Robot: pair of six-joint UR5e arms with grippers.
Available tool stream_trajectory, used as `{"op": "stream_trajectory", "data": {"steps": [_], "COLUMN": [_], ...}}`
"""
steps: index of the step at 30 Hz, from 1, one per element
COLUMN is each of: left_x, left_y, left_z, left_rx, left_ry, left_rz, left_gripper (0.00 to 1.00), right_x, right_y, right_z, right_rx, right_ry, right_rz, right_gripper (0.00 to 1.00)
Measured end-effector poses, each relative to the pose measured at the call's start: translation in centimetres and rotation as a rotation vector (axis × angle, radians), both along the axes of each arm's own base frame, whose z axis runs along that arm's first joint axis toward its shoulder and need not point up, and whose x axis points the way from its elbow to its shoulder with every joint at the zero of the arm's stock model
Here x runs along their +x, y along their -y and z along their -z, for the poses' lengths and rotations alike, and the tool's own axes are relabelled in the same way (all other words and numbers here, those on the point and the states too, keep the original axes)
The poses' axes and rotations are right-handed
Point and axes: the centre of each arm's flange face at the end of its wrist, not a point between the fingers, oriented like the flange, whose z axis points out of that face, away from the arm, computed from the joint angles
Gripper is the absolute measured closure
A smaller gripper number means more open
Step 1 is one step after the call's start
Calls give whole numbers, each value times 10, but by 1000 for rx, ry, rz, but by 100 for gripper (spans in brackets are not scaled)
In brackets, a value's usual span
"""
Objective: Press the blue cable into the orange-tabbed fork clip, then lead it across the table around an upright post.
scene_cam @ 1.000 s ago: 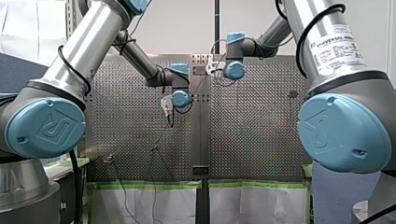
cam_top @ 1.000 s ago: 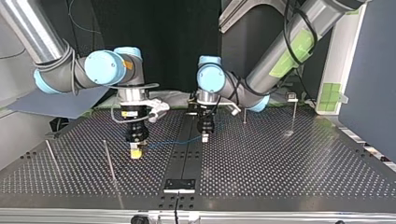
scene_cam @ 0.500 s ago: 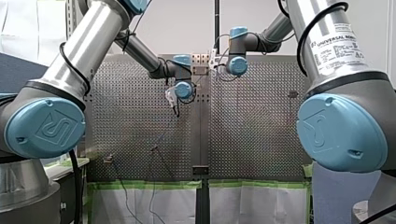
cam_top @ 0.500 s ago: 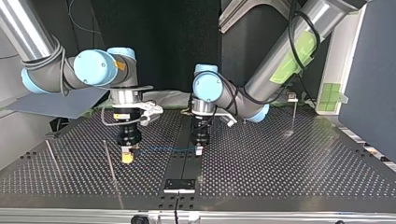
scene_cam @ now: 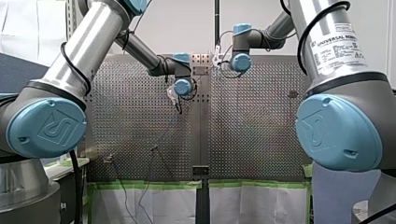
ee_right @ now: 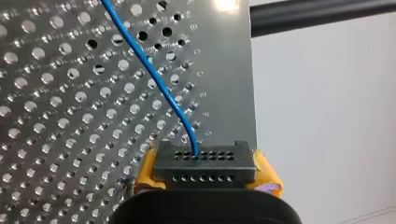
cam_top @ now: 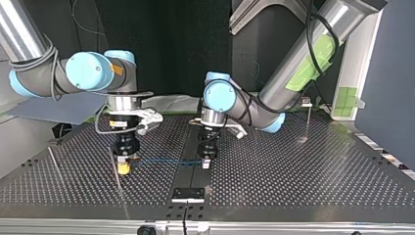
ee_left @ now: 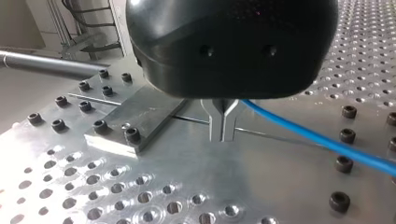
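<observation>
One blue cable (cam_top: 166,160), pinched by left hand (ee_left: 223,128), its black connector (ee_right: 205,163) clamped in right hand (cam_top: 124,168)

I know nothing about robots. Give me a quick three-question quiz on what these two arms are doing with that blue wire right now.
1. True or false: the blue cable runs from one gripper to the other.
2. What does my right gripper hold between its yellow pads? A) a black connector B) a screwdriver C) nothing
3. Fill in: my left gripper has its metal fingers ___ on the cable.
Key: 1 true; 2 A; 3 shut.
</observation>
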Motion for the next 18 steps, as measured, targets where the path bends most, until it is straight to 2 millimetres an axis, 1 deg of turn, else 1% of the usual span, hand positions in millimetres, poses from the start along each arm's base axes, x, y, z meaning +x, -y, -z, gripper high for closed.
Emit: {"op": "stream_trajectory", "data": {"steps": [4,11,18], "left_x": [1,6,9], "left_y": [5,11,15], "left_z": [-8,-27,-37], "left_rx": [-14,-49,-79], "left_ry": [12,37,48], "left_rz": [20,37,65], "left_gripper": [100,100,100], "right_x": [-4,-10,-17], "right_y": [3,7,12], "right_z": [-1,-3,-6], "right_rx": [0,-1,-1], "right_ry": [1,6,9], "right_rz": [7,17,29], "right_gripper": [100,100,100]}}
